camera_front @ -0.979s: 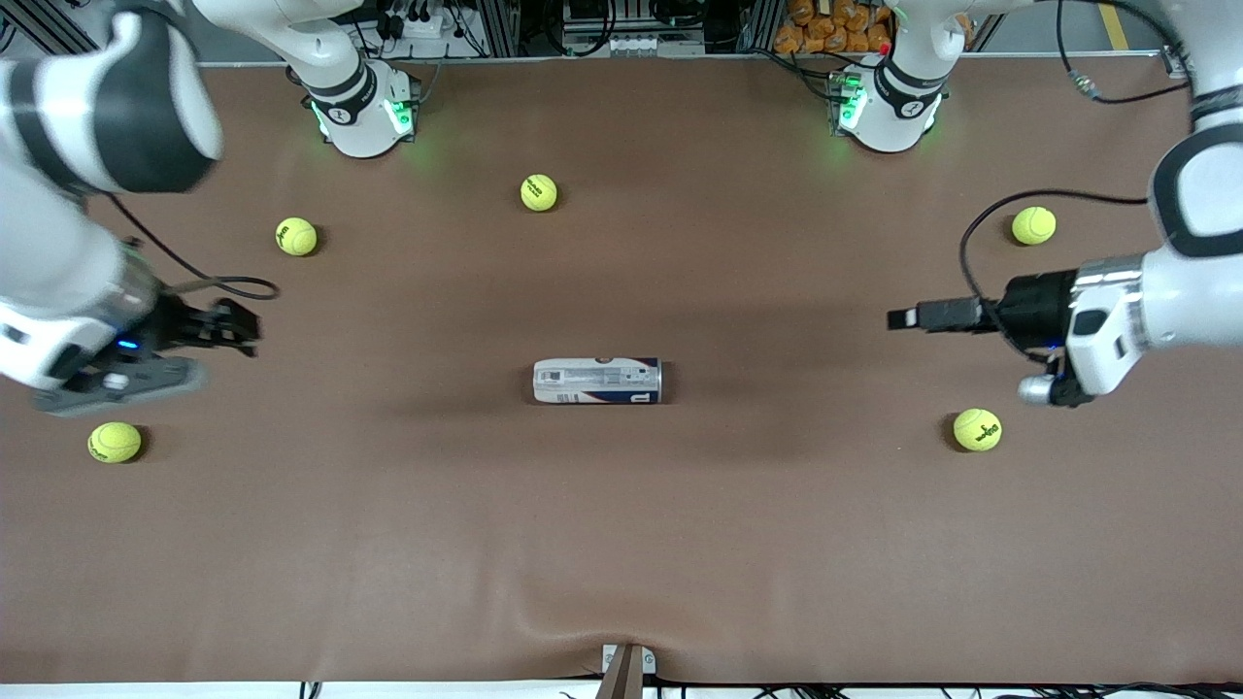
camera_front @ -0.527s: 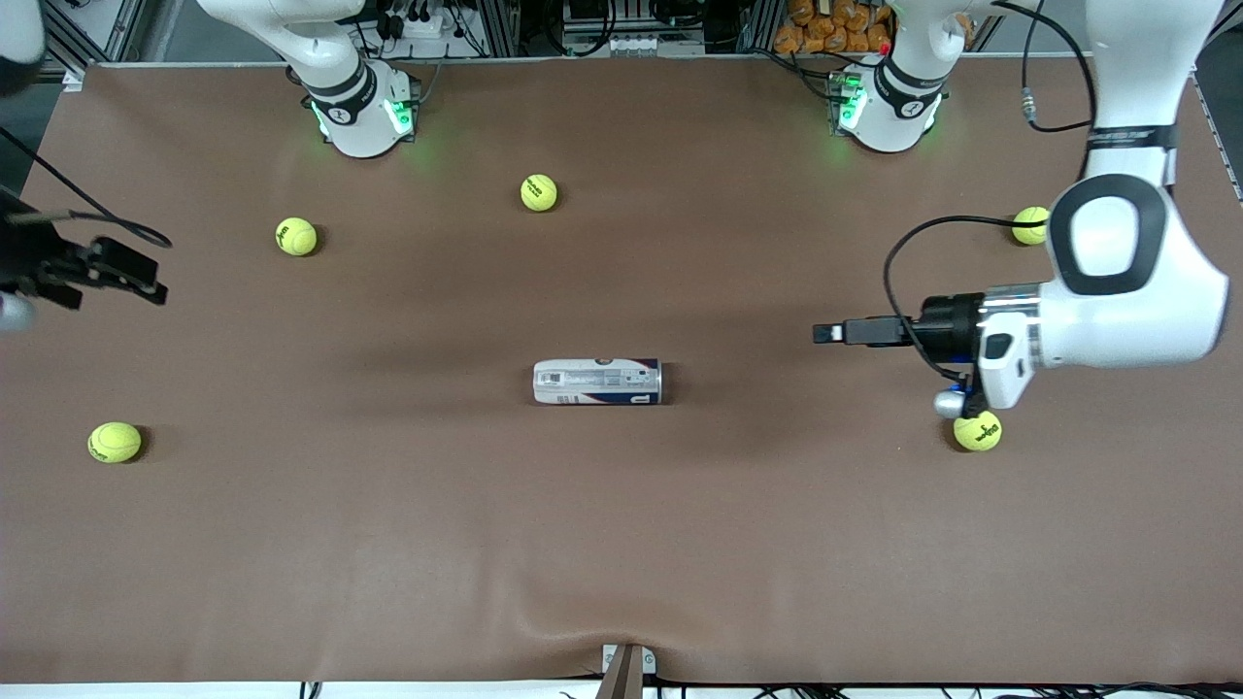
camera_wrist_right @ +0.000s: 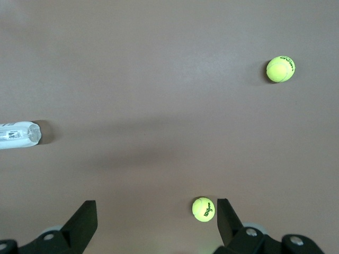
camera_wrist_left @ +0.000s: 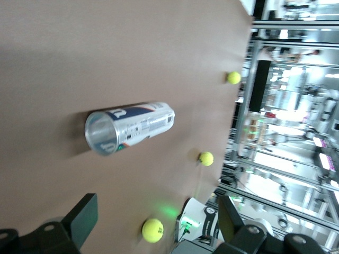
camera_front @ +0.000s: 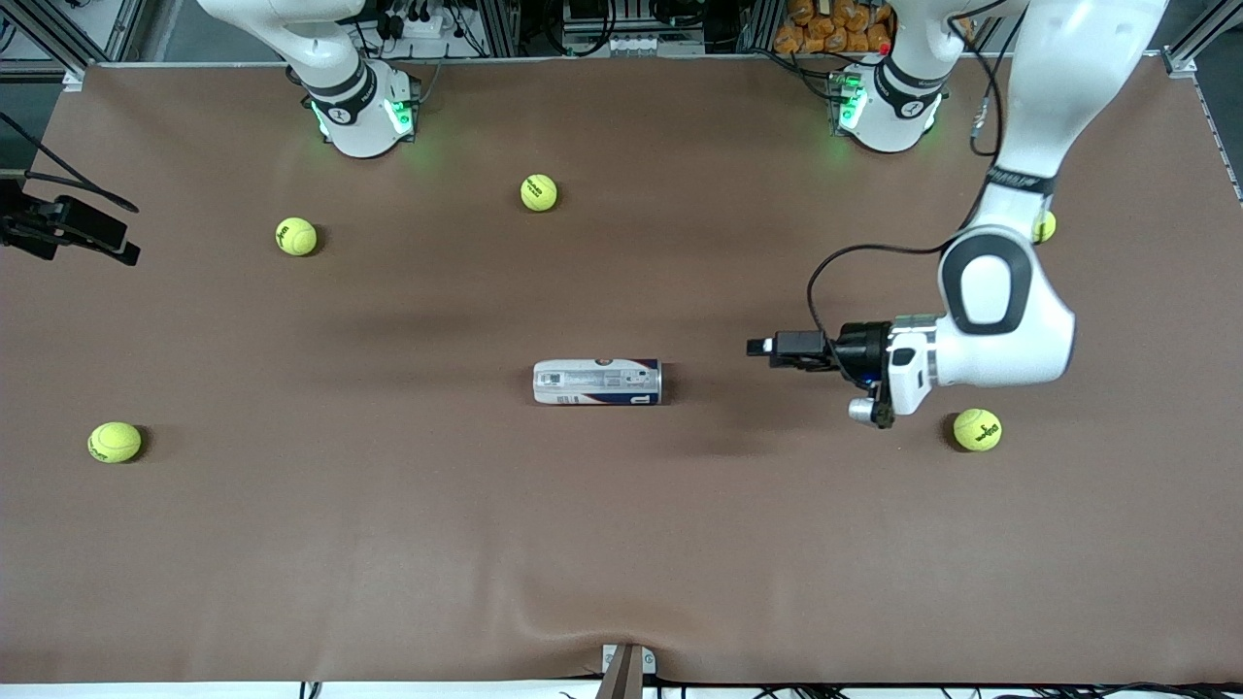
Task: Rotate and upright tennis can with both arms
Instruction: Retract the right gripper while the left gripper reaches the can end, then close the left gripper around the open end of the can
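The tennis can (camera_front: 596, 382) lies on its side in the middle of the brown table, its navy band toward the left arm's end. My left gripper (camera_front: 762, 347) is open and empty, well above the table beside the can toward the left arm's end, apart from it. In the left wrist view the can (camera_wrist_left: 130, 127) shows its round end between the open fingers (camera_wrist_left: 85, 217). My right gripper (camera_front: 107, 238) is open and empty at the table's edge at the right arm's end. The right wrist view catches one end of the can (camera_wrist_right: 18, 135).
Several yellow-green tennis balls lie around: one (camera_front: 539, 192) near the bases, one (camera_front: 296, 236) and one (camera_front: 115, 442) toward the right arm's end, one (camera_front: 977, 429) beside the left arm's wrist, one (camera_front: 1044, 226) partly hidden by the left arm.
My left gripper has moved across the table toward the can. My right gripper has drawn away toward the table's edge at the right arm's end. The can has not moved.
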Robot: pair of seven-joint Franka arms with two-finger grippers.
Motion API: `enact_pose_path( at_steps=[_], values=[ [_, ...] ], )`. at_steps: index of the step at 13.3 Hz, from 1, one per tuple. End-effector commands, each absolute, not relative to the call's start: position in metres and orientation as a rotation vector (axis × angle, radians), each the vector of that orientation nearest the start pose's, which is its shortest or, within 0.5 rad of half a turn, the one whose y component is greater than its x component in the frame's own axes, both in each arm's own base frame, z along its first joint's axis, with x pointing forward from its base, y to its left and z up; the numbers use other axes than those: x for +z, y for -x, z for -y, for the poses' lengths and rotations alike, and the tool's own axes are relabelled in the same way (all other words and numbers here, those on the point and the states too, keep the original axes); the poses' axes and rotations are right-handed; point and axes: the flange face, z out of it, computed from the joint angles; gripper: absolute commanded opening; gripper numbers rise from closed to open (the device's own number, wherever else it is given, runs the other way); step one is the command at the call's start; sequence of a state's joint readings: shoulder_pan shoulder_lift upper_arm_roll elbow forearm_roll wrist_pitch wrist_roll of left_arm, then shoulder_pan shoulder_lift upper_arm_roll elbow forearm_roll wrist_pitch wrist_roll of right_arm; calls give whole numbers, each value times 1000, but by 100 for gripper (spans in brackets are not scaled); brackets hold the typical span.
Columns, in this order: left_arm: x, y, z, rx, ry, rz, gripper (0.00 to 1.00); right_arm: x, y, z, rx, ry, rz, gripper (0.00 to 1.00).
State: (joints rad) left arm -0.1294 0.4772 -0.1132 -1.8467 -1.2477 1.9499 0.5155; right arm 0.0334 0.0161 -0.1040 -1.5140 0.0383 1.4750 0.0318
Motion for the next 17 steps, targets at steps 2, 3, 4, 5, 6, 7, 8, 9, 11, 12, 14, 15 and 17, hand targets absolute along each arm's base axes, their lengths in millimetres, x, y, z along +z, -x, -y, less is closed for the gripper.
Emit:
enact_pose_path(
  at_steps=[2,3,4,5,6,7,8,9,11,12,14,15,17],
  values=[
    [203,-596,219,-130,-1904,11,100,638,-539,35,103,3087,-181,100],
    [197,-598,222,-124,-1892,7,100,637,-537,38,124,3084,-195,100],
    [197,-596,232,-132,-1885,18,100,632,-535,42,177,3067,-209,100],
    [187,-592,241,-146,-1865,-8,100,632,-533,42,196,3066,-204,100],
    [180,-593,247,-144,-1838,-40,100,631,-534,37,200,3075,-190,100],
    [178,-590,258,-154,-1831,-37,100,632,-534,37,193,3077,-188,100],
    [173,-589,264,-161,-1821,-46,100,635,-534,37,177,3078,-188,100],
    [163,-587,268,-167,-1802,-81,100,639,-535,38,158,3079,-190,100],
    [154,-577,291,-193,-1784,-90,100,642,-536,40,134,3083,-196,100],
    [153,-578,294,-187,-1782,-97,100,644,-536,41,125,3086,-199,100],
    [142,-576,299,-191,-1795,-113,100,654,-536,45,94,3089,-208,100],
    [140,-576,304,-190,-1789,-116,100,656,-535,46,86,3089,-210,100],
    [132,-580,305,-189,-1787,-117,100,656,-535,46,89,3089,-210,100]
  ],
)
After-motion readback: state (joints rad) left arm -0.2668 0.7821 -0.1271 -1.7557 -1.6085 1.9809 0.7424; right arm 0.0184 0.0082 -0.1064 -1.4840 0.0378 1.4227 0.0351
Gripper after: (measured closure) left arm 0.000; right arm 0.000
